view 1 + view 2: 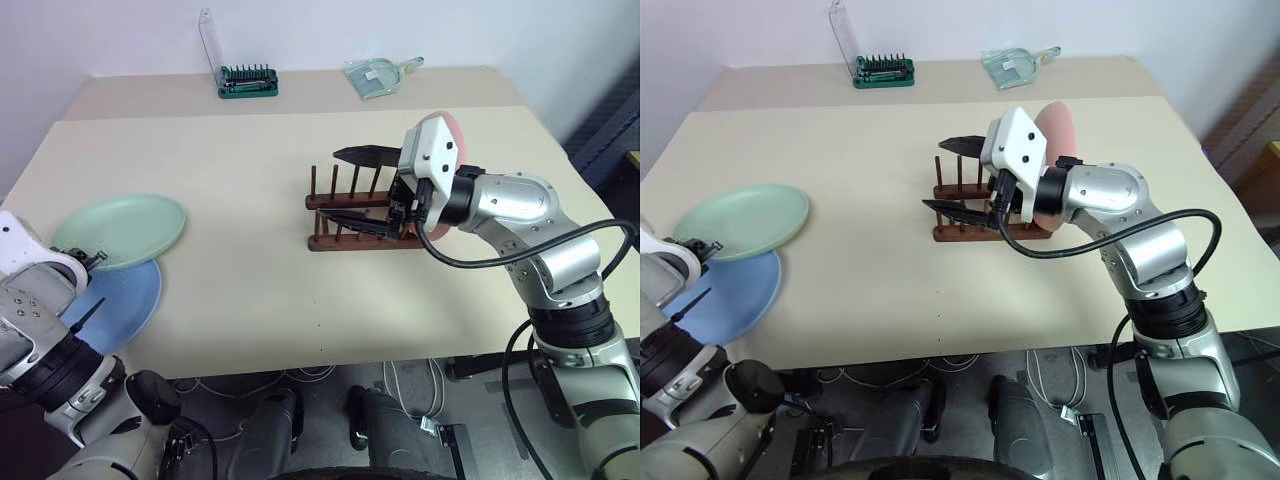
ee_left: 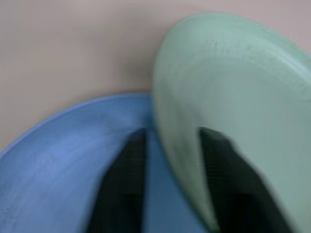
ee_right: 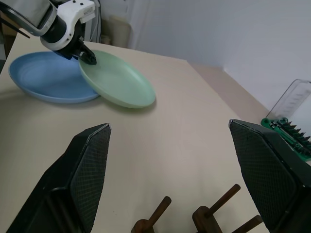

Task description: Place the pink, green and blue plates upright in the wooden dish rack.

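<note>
Pale pink plastic plate (image 1: 1058, 128) racked at centre; left pincer (image 3: 87, 57) closing on mint-green plate (image 1: 122, 230), right pincer (image 1: 958, 178) open; 2 plates remain at frame left

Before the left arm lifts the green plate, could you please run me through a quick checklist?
1. Left pincer closing over the green plate rim, one finger on each face: ok.
2. Green plate free to lift: ok, it lies on top, overlapping the blue plate.
3. Pink plate upright at the wooden dish rack: ok; its exact slot hides behind the right arm.
4. Free slots in the rack: ok, bare pegs toward its left end.
5. Way into the rack: not ok, the open right pincer hangs over it.
</note>
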You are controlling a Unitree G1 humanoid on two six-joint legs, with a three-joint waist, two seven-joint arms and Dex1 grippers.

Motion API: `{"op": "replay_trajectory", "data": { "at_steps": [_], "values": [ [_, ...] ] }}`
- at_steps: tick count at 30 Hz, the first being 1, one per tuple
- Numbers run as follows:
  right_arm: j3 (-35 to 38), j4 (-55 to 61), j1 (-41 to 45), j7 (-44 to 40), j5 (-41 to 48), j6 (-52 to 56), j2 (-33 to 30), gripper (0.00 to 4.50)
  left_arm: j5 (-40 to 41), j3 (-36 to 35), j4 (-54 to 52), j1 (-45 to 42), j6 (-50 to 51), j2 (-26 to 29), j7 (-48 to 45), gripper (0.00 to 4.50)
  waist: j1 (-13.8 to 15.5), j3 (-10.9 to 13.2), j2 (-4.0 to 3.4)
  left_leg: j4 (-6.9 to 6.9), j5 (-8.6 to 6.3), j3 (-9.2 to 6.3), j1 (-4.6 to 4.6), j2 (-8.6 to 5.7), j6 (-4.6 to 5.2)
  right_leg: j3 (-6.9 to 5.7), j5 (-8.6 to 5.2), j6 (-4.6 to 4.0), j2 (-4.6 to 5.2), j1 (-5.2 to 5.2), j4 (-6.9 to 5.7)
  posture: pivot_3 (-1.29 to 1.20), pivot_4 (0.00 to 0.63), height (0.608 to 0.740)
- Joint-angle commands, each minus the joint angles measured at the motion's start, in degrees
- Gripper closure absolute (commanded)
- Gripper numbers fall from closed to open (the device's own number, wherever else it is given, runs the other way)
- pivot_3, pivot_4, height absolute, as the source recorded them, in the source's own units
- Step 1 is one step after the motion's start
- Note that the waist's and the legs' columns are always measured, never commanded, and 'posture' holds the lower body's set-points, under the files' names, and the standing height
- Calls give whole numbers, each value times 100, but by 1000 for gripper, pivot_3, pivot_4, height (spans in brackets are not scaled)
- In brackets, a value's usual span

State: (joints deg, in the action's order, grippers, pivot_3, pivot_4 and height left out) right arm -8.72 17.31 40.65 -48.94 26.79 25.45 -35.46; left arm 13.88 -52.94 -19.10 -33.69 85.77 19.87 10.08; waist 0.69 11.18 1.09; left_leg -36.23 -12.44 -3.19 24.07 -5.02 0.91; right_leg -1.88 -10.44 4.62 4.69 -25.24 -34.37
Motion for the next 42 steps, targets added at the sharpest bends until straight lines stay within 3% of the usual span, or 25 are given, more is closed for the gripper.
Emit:
{"op": "replay_trajectory", "data": {
  "at_steps": [1,8,14,17,18,19,23,28,39,42],
  "values": [
    [201,239,3,-13,-16,-69,13,515,-103,-59,-125,-100,-91,7,-34,4479,1,0,0,0,0,0,0,0,-1,0,0,0,0,0,-1,0,150,740],
    [244,264,-10,-82,-13,-69,-2,515,-123,-1,-207,-234,-135,-67,-158,4479,1,0,0,-1,2,0,-2,0,-3,0,1,-1,0,0,-4,0,150,740],
    [252,300,73,-146,30,-35,40,515,238,213,-719,-793,-1423,-265,-361,4479,10,-1,14,-3,3,-2,0,0,-5,-1,2,-3,1,3,-1,0,150,740],
    [243,258,217,-108,93,54,143,515,363,752,-1016,-1012,-1891,-290,-491,4479,5,-1,14,-2,4,1,0,0,-7,0,2,-3,2,3,-1,0,150,740],
    [177,191,356,-27,-28,-40,261,515,367,1151,-1118,-1085,-2152,-318,-566,4479,5,-1,14,-2,7,0,0,0,-12,0,2,-3,2,2,-1,0,150,740],
    [132,143,451,29,-127,-113,347,9,366,1418,-1171,-1118,-2337,-340,-608,4500,5,-1,14,-2,11,0,0,0,-18,0,3,-4,1,2,-3,0,150,740],
    [-567,-323,754,310,-1569,-1264,571,9,267,2434,-1230,-1178,-3022,-467,-710,4500,0,-2,14,-2,13,3,-3,0,-18,1,6,-8,-2,2,-5,0,150,740],
    [-1055,-883,940,554,-2638,-2277,820,9,126,3333,-1264,-1256,-3453,-662,-641,4500,-13,-2,14,0,32,8,-4,0,-25,4,6,-8,-8,-2,-9,0,150,740],
    [-1163,-1855,1106,1103,-3823,-3109,1125,9,446,3788,-1585,-1114,-3368,-836,-826,4500,-12,-2,13,0,38,6,-5,1,-27,5,6,-9,-16,-5,-20,0,150,740],
    [-1240,-2042,1043,1218,-4135,-3367,1117,890,515,3779,-1647,-1078,-3293,-782,-861,4500,-12,-2,13,-1,38,7,-5,0,-27,5,6,-10,-16,-4,-20,0,150,740]
  ]
}}
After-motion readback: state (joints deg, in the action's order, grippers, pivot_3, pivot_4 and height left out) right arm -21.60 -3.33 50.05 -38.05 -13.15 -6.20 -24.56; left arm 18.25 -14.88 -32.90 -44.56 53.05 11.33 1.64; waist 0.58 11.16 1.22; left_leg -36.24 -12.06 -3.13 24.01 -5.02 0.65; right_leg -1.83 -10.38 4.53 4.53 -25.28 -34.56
